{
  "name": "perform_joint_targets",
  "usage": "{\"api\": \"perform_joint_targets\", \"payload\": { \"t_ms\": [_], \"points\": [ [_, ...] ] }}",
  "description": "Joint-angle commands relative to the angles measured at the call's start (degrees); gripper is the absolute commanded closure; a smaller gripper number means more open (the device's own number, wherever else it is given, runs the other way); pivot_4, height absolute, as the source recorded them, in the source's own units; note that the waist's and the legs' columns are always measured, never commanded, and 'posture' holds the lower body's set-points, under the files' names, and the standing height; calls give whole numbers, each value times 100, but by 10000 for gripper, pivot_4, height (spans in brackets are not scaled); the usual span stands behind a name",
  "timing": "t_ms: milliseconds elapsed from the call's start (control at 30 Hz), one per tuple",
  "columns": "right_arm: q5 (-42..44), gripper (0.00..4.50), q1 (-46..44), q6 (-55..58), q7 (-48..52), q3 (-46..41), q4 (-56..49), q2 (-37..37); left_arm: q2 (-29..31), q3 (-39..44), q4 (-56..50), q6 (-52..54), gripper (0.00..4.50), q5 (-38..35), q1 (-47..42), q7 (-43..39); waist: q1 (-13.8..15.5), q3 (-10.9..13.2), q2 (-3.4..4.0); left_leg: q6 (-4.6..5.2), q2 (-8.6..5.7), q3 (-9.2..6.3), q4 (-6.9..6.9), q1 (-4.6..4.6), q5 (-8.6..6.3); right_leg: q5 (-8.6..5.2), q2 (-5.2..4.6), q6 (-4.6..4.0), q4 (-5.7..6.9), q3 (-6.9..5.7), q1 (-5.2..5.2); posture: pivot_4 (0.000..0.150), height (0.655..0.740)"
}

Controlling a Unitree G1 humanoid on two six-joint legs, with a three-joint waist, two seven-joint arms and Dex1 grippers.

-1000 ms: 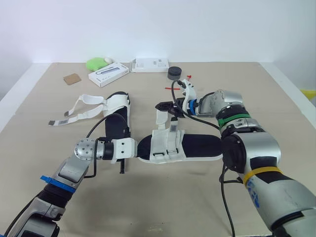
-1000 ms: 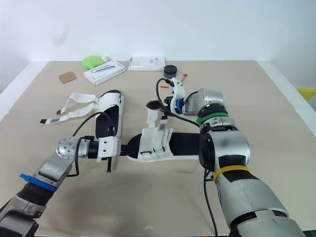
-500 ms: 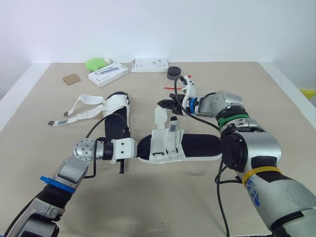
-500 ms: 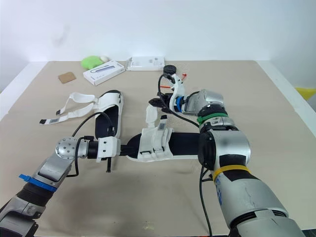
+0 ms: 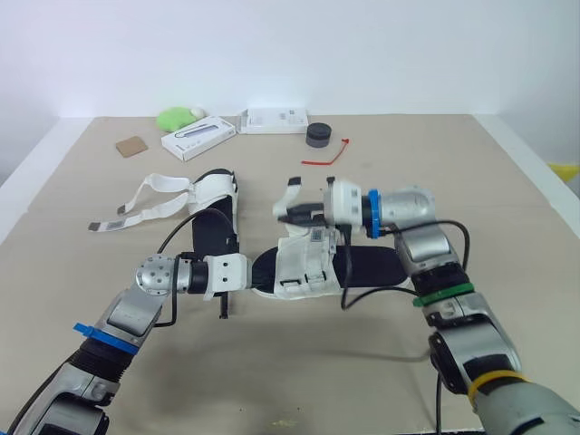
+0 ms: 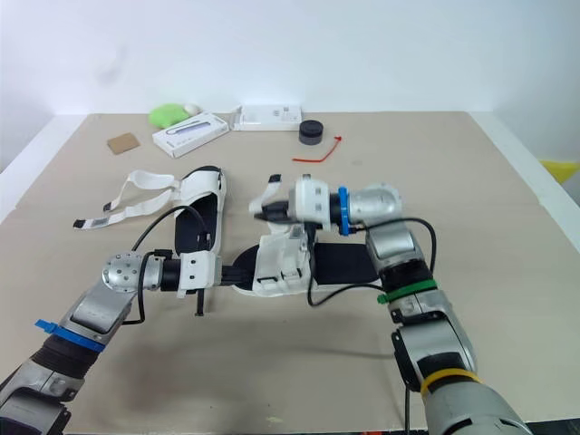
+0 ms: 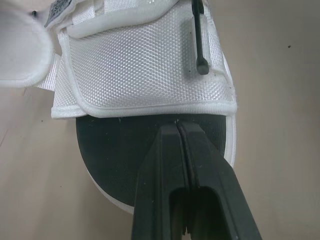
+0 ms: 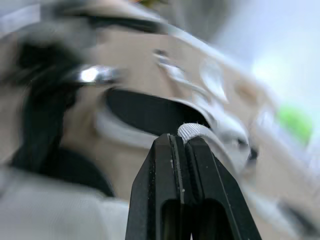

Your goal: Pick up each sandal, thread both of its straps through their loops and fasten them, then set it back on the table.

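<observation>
Along the far edge of the bench (image 5: 381, 362) sit a green lump (image 5: 177, 116), a box (image 5: 199, 136), a second box (image 5: 276, 119) and a dark puck (image 5: 318, 134). A red tie (image 5: 324, 156) lies just in front of the puck, and a tan square (image 5: 132, 145) sits toward the far left corner. All of these are well apart from my work. The second sandal (image 5: 216, 213) lies just beside my left arm, with its loose straps (image 5: 145, 201) trailing toward the left edge.

The sandal (image 5: 313, 263) lies mid-bench, toe toward the left edge. My left claw (image 7: 177, 127) is closed, with its tips together on the insole at the toe. My right claw (image 5: 286, 214) hangs over the upper, pinched on the strap (image 8: 192, 131), whose end sticks up. The right wrist covers part of the heel end.

A second ago the right claw was farther back, crowding the puck and tie. It has since swung nearer and higher, and both now show whole. The left claw and both sandals have not moved.

The upper is white dimpled mesh with a bound edge, and a thin black bar (image 7: 199, 37) lies across it. The insole is matt black, and the strap is woven webbing.
</observation>
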Motion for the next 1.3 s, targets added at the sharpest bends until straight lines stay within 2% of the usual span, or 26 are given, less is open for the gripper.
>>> {"api": "perform_joint_targets", "payload": {
  "t_ms": [33, 133, 367, 500, 600, 967, 1167, 1300],
  "points": [
    [-1198, 44722, -146, -3462, -464, 215, 491, -419, 89, -320, 188, 109, 45000, 248, 247, -138, -3, 1, -3, -1, 0, 5, 0, 12, 0, 1, 1, 2, 0, 5, 8, 1500, 7400],
    [-1896, 44722, -341, -4400, -1039, 88, 878, -356, 81, -328, 209, 108, 45000, 245, 228, -146, -24, 8, -8, 4, 3, 21, -15, 93, -2, -3, 9, -2, -5, 23, 79, 1500, 7400],
    [-3267, 44722, -430, -5167, -1925, -343, 878, -254, 72, -313, 251, 143, 45000, 211, 164, -175, -55, 3, -17, 5, 4, 16, -14, 119, -2, -9, 11, -4, -1, 27, 103, 1500, 7400],
    [-4425, 44722, -494, -5185, -2741, -829, 539, -222, 83, -309, 251, 166, 45000, 201, 159, -175, -55, 3, -17, 6, 0, 18, -15, 116, -4, -11, 7, -1, 0, 28, 101, 1500, 7400],
    [-4752, 44722, -529, -5171, -3201, -837, 561, -251, 85, -310, 247, 184, 45000, 193, 159, -173, -58, 3, -17, 7, -1, 17, -15, 115, -4, -12, 7, 0, 0, 29, 100, 1500, 7400],
    [-6766, 44722, -529, -5097, -5805, -1155, -838, -425, 62, -300, 269, 213, 45000, 170, 151, -169, -63, 3, -17, 8, -9, 18, -15, 114, -4, -18, 13, 8, 6, 48, 99, 1500, 7400],
    [-7560, 44722, -542, -4774, -7144, -677, -1069, -791, 48, -301, 298, 213, 45000, 173, 119, -174, -64, 3, -17, 7, -18, 19, -14, 113, -4, -25, 13, 20, 7, 66, 99, 1500, 7400],
    [-7509, 44722, -598, -4464, -7236, -243, -595, -987, 47, -309, 291, 216, 45000, 177, 127, -182, -77, 2, -18, 8, -24, 28, -14, 114, -4, -29, 13, 28, 6, 83, 99, 1500, 7400]
  ]
}}
